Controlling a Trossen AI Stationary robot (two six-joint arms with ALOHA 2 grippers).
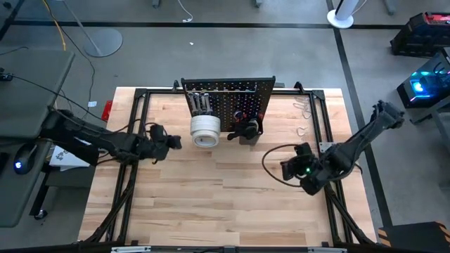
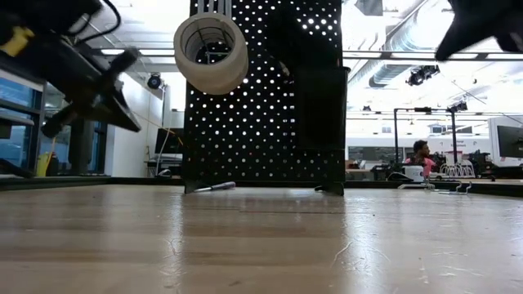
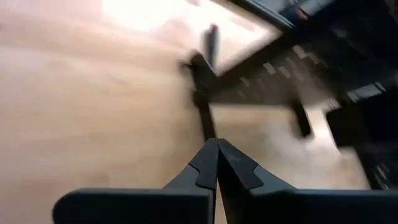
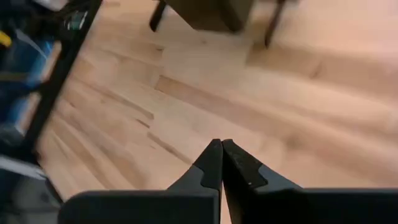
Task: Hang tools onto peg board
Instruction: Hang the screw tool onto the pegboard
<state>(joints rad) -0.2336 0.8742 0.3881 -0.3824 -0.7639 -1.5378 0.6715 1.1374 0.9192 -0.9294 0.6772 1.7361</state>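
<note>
Both pairs of dark fingers sit closest to the wrist cameras, pressed tip to tip with nothing between them. Seen from its own wrist, the left gripper (image 3: 217, 163) is fully closed and empty over bare wood; the right gripper (image 4: 222, 163) is likewise closed and empty.

From above, the left gripper (image 1: 171, 141) hangs over the table (image 1: 232, 204), just to the left of the roll of white tape (image 1: 205, 131) and clear of it. That roll hangs on the front of the peg board (image 1: 239, 95), which stands upright ahead of both grippers, toward the table's far edge. Beside the tape, a row of slim tools (image 1: 200, 102) hangs on the board, and a black bundle (image 1: 247, 128) sits at the board's lower right by its small bin. The right gripper (image 1: 290, 169) is in motion nearer the front right, well apart from the board.

Farther out, past the right gripper toward the far right corner, a few small silver pieces (image 1: 303, 107) lie on the wood; they may be wrenches, but they are too small to tell. In the low view a thin tool (image 2: 214, 187) lies at the foot of the board.

Judging by this, most of the hanging looks done: tape, slim tools and bundle are on the board. What seems left is the loose pieces still on the table.
</note>
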